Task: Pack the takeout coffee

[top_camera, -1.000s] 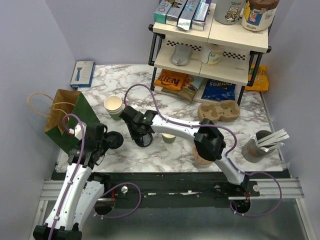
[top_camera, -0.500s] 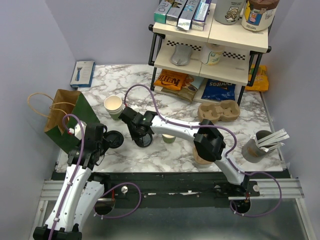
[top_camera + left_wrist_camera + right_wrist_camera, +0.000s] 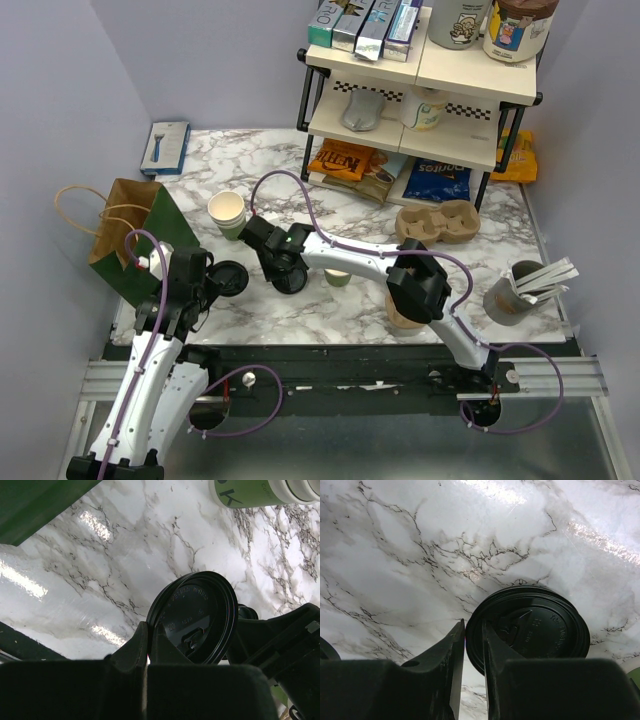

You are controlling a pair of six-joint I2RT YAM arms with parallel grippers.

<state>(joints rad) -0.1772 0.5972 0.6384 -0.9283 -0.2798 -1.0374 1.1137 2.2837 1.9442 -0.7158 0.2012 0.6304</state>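
Left gripper (image 3: pixel 149 631) pinches a lid (image 3: pixel 200 612); right gripper (image 3: pixel 473 630) straddles a second lid (image 3: pixel 535 630), grip unclear; cup (image 3: pixel 228 213) stands uncapped, unpacked.

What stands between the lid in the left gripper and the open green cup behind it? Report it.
Nothing visible: only bare marble lies between the black lid in the left gripper and the green cup. The right gripper, at a second lid, sits off to the right of that path.
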